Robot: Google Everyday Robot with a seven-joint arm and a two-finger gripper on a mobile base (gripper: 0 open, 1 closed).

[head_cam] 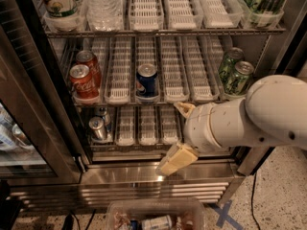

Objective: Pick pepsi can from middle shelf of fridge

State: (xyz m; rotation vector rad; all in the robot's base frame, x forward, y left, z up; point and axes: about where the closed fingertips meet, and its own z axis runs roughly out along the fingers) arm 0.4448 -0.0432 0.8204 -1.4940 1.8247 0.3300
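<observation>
- Bulky white plastic robot arm (249, 121): smooth, glossy shell in rounded cylinder segments.
- Big domed white joint (283, 104) at the right, with one small dark dot on its shell.
- Thin dark seams between segments.
- Rounded white wrist carries the two-finger gripper (169, 138), in front of the lower part of the dark-framed glass-door drinks fridge (120, 174).
- The fingers (175, 159) are pale cream-yellow, flat and blocky, set wide apart.

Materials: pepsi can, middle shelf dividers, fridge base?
Pepsi can: likely aluminium, glossy blue print, bare silver top. Middle shelf dividers: white slotted plastic, matte. Fridge base: probably stainless steel, mirror-like sheen. Gripper, low right of the can, jaws open: tan, possibly plastic or rubber.
</observation>
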